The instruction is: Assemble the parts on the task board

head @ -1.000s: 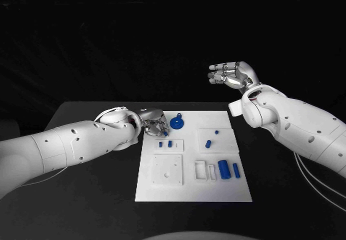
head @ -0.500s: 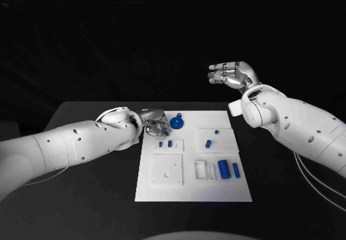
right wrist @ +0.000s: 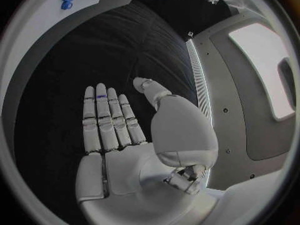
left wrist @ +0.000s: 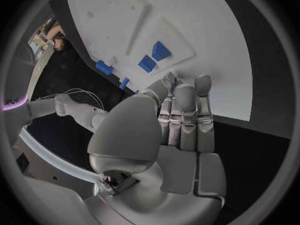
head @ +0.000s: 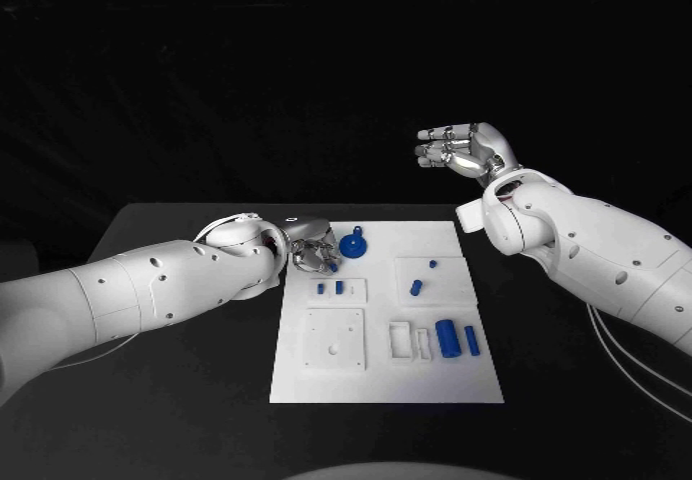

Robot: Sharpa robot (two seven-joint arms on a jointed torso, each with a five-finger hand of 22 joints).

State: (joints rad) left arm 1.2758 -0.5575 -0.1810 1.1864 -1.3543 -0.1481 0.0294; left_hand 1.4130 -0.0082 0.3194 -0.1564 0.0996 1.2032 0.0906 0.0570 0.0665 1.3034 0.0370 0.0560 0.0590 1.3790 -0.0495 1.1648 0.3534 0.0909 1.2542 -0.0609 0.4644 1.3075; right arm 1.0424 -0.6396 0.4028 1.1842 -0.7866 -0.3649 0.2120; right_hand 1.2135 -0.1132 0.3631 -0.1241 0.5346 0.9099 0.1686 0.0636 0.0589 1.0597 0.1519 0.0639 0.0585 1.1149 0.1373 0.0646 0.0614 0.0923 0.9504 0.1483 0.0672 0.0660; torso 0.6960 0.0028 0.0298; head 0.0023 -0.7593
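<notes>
Left hand [head: 309, 252] hovers at the task board's [head: 387, 385] far-left corner, fingers nearly closed, holding a small blue peg as far as I can tell. Right hand [head: 464, 150] hangs high, open and empty. Assembly looks barely begun: glossy blue cylinders [head: 449, 338], small pegs [head: 330, 288] and a round keyed disc [head: 353, 245] lie loose on the matte white plate.

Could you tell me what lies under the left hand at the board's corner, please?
The left hand hovers over the task board beside the round blue part. Whatever sits directly beneath its fingers is covered.
</notes>
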